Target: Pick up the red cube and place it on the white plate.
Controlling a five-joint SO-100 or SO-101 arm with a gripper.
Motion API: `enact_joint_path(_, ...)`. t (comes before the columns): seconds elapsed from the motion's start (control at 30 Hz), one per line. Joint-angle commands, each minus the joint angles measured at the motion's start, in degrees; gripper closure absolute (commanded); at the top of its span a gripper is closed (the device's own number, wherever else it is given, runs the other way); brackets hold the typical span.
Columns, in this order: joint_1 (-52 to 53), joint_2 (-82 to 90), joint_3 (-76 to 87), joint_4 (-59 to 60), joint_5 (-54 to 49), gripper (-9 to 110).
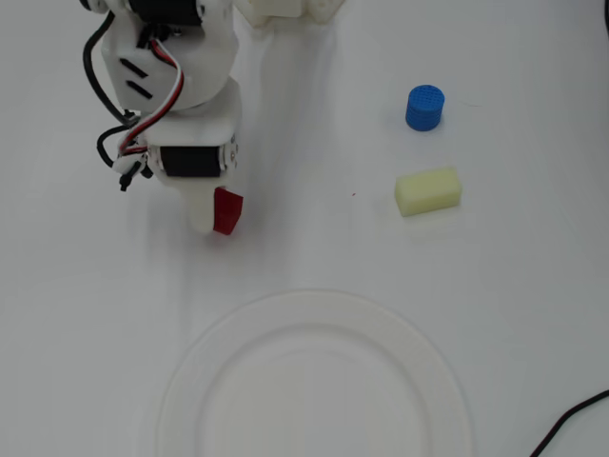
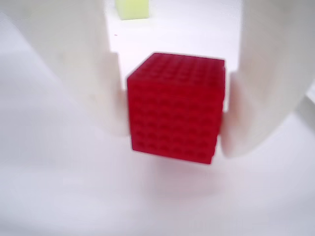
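The red cube (image 2: 174, 108) fills the middle of the wrist view, pressed between my two white fingers (image 2: 83, 73). My gripper (image 2: 172, 132) is shut on it. In the overhead view the red cube (image 1: 228, 210) shows at the tip of my gripper (image 1: 217, 214), at the left of the table, behind the plate. Whether the cube rests on the table or hangs just above it cannot be told. The white plate (image 1: 195, 362) lies at the front centre, faint against the white table.
A blue cylinder (image 1: 424, 108) stands at the back right. A pale yellow block (image 1: 428, 191) lies just in front of it; it also shows at the top of the wrist view (image 2: 133, 9). A black cable (image 1: 571, 424) crosses the front right corner.
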Motion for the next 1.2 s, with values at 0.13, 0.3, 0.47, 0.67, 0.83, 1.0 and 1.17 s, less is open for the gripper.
enact_joint_path(0.13,-2.5,13.3,-2.7,-4.7,2.4,101)
enact_joint_path(0.3,-5.4,24.7,4.4,-17.9,6.7,101)
enact_joint_path(0.47,-10.6,26.8,5.5,-22.1,7.6,101)
enact_joint_path(0.67,-15.7,23.6,12.9,-32.7,4.6,101)
enact_joint_path(0.83,-16.0,15.6,12.8,-37.0,4.3,101)
enact_joint_path(1.0,-16.4,10.2,14.1,-42.2,1.5,98)
enact_joint_path(1.17,-16.3,6.4,14.8,-45.9,1.2,96)
